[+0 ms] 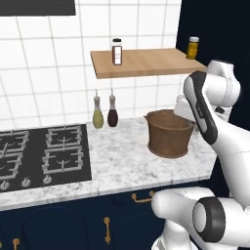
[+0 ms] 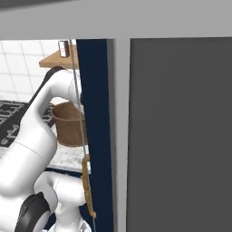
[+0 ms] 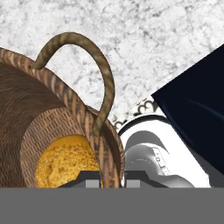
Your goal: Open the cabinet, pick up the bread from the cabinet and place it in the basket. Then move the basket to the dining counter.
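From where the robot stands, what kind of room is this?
It looks like a home kitchen: a black gas stove set in a marble worktop, white wall tiles, and a wooden shelf with bottles. A woven basket is held up in the robot's hand.

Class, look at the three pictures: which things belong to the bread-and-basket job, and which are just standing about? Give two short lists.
Belong to the job:
- basket, held up in the hand
- bread, lying inside the basket
- hand, shut on the basket's rim

Just standing about:
- stove
- two bottles by the tiled wall
- wooden shelf with two jars
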Motion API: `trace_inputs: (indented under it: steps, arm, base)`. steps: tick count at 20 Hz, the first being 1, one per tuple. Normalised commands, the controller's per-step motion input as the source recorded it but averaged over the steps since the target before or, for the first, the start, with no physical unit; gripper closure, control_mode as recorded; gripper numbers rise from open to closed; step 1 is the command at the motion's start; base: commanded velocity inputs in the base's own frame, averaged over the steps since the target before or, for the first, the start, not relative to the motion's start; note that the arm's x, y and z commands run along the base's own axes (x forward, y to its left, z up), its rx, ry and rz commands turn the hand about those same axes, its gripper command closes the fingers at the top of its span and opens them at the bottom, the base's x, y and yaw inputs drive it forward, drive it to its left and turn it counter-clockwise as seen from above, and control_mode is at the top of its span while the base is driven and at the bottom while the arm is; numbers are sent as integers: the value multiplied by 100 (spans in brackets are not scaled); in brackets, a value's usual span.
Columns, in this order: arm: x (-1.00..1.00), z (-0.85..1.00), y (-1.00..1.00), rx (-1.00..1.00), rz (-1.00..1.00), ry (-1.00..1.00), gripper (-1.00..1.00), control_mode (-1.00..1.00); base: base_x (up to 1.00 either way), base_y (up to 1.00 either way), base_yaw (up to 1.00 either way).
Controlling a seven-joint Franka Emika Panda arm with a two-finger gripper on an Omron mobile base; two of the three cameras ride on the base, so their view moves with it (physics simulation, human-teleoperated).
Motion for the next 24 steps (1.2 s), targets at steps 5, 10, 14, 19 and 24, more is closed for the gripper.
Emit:
trace_inputs:
  steps: [5, 10, 14, 19, 24]
  arm:
    - [0, 0, 0, 0, 0, 0, 100, 100]
    - [0, 0, 0, 0, 0, 0, 100, 100]
    - [0, 0, 0, 0, 0, 0, 100, 100]
    - [0, 0, 0, 0, 0, 0, 100, 100]
    - [0, 0, 0, 0, 0, 0, 100, 100]
  base:
    - [-41, 24, 17]
    - [-21, 70, 85]
    - [-28, 56, 98]
    - [-19, 35, 100]
    - [-6, 36, 97]
